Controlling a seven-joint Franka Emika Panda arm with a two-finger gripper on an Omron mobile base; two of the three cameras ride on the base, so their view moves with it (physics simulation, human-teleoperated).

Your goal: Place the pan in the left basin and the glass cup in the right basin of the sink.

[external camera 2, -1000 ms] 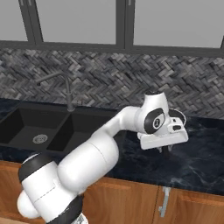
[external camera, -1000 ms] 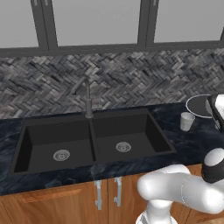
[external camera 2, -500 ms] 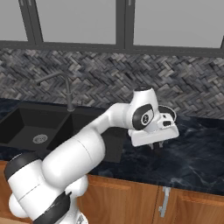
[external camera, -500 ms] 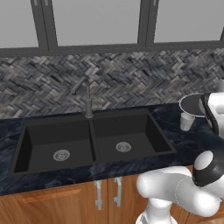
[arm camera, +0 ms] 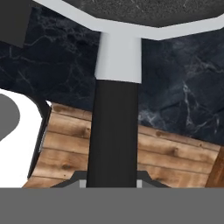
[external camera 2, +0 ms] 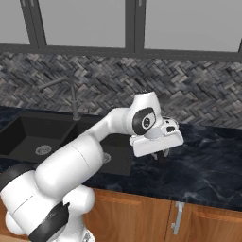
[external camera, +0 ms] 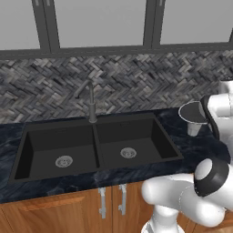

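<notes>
Black pan handle [arm camera: 114, 131] is clamped in the nearly closed claw [external camera 2: 159, 153]; over the last sec the pan [external camera: 193, 112] has swung left over the tabletop [external camera 2: 208, 165], closing on the sink [external camera: 95, 143]. Left basin [external camera: 59, 152] is next; glass cup [external camera: 195, 129] sits on the tabletop below the pan's rim.

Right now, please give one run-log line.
fingers: shut on pan handle | pan: lifted off counter | glass cup: on counter, right of sink

A home kitchen is shown. A matte black double-bowl sink [external camera: 98, 148] is set into a dark marbled countertop [external camera 2: 208, 165], with a slim dark faucet [external camera: 91, 102] standing at 12 o'clock of the divider. A grey herringbone tile backsplash [external camera: 123, 84] is seen behind it, dark-framed cabinets [external camera: 98, 22] above, and wooden cabinet doors [external camera 2: 208, 222] with metal handles below.
</notes>
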